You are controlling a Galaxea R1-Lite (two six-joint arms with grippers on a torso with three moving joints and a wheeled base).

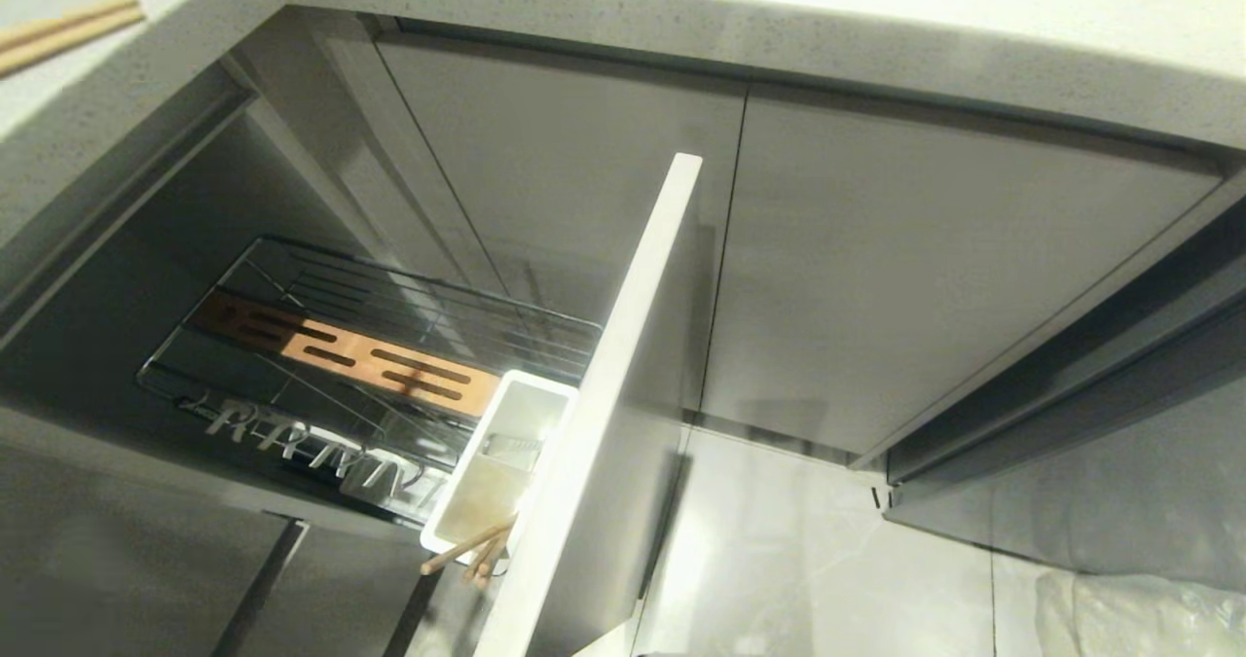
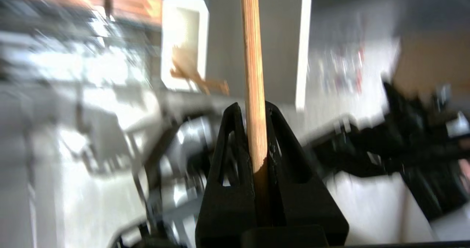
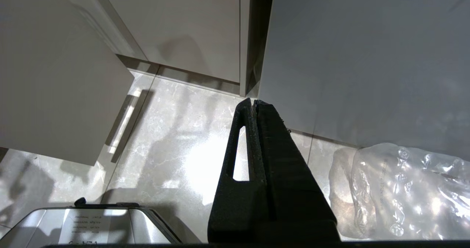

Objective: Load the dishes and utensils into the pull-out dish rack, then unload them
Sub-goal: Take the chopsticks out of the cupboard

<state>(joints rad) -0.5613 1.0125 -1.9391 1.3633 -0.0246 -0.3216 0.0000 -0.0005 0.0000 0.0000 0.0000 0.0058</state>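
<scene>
The pull-out dish rack (image 1: 292,277) stands drawn out below the counter, with its wooden strip (image 1: 341,350), metal prongs (image 1: 292,443) and white caddy (image 1: 458,501) behind the pale front panel (image 1: 623,394). Chopsticks (image 1: 467,548) lean out of the caddy's near end. More chopsticks (image 1: 58,34) lie on the countertop at the far left. In the left wrist view my left gripper (image 2: 252,110) is shut on a light-wood chopstick (image 2: 251,57), some way back from the caddy (image 2: 167,38). My right gripper (image 3: 253,101) hangs shut and empty over the floor. The dishes are out of view.
The speckled counter edge (image 1: 681,24) overhangs closed grey cabinet doors (image 1: 925,268). A clear plastic bag (image 3: 396,189) lies on the pale tiled floor (image 3: 176,130) to the right. The open front panel juts out into the floor space.
</scene>
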